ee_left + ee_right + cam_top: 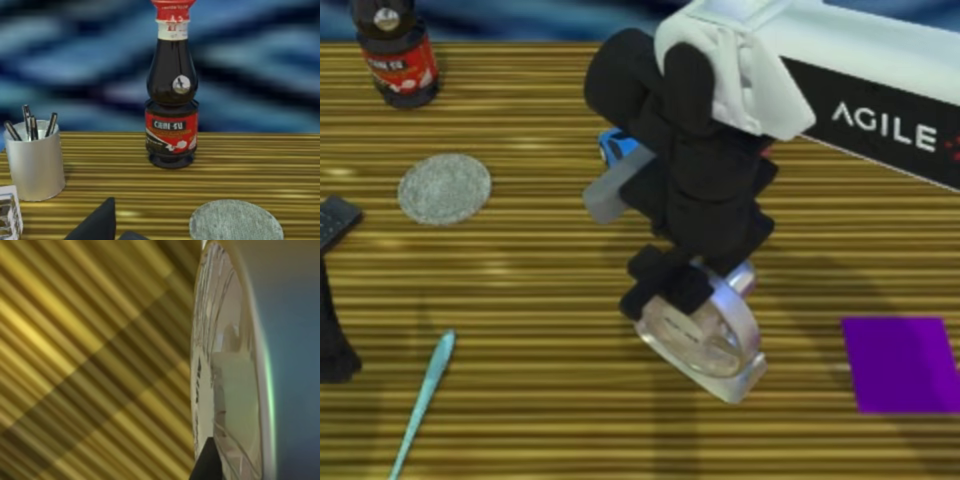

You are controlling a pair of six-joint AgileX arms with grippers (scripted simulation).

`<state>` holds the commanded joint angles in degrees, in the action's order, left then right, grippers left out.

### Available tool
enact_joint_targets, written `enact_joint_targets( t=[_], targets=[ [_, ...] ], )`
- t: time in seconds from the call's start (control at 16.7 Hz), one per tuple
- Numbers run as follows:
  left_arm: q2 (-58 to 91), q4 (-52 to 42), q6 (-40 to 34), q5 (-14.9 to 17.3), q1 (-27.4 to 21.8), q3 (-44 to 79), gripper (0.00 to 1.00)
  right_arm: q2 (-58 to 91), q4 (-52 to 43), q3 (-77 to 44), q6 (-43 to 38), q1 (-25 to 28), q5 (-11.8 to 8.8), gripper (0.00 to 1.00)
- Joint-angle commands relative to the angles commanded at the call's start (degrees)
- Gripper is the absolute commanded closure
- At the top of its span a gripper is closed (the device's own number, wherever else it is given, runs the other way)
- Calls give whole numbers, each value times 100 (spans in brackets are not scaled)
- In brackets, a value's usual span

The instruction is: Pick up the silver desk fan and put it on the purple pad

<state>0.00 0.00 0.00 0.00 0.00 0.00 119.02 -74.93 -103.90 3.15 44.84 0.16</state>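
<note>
Nearest the lens is our white-and-black right arm (720,120), reaching down over the middle of the striped wooden surface (540,300), and its right gripper (685,290) sits right on the shiny silver metal desk fan with the thick round ring housing (710,340). The right wrist view shows that ring (225,365) pressed up close beside one dark fingertip (207,460), so we read the gripper as closed on the housing. The fan stands just right of centre; whether it is lifted off the surface, we cannot tell. The flat bright purple square pad (900,362) lies at the right edge, well apart from the fan. To do this well, we judge: keep the clamp firm on that slick ring, lift straight, carry right without tilting, lower squarely over the pad. Our left gripper (332,345) is parked at the left edge, near the flat grey speckled disc (444,187).
</note>
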Motion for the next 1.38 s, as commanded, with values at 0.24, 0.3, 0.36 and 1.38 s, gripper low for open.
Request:
enact_joint_targets(
  t=[0.24, 0.3, 0.36, 1.38],
  targets=[
    [0, 0, 0, 0, 0, 0, 0, 0, 0, 0, 0, 0, 0, 100],
    [0, 0, 0, 0, 0, 0, 0, 0, 0, 0, 0, 0, 0, 100],
    [0, 0, 0, 0, 0, 0, 0, 0, 0, 0, 0, 0, 0, 100],
    [0, 0, 0, 0, 0, 0, 0, -67, -1162, -1045, 375, -139, -3, 100]
  ],
)
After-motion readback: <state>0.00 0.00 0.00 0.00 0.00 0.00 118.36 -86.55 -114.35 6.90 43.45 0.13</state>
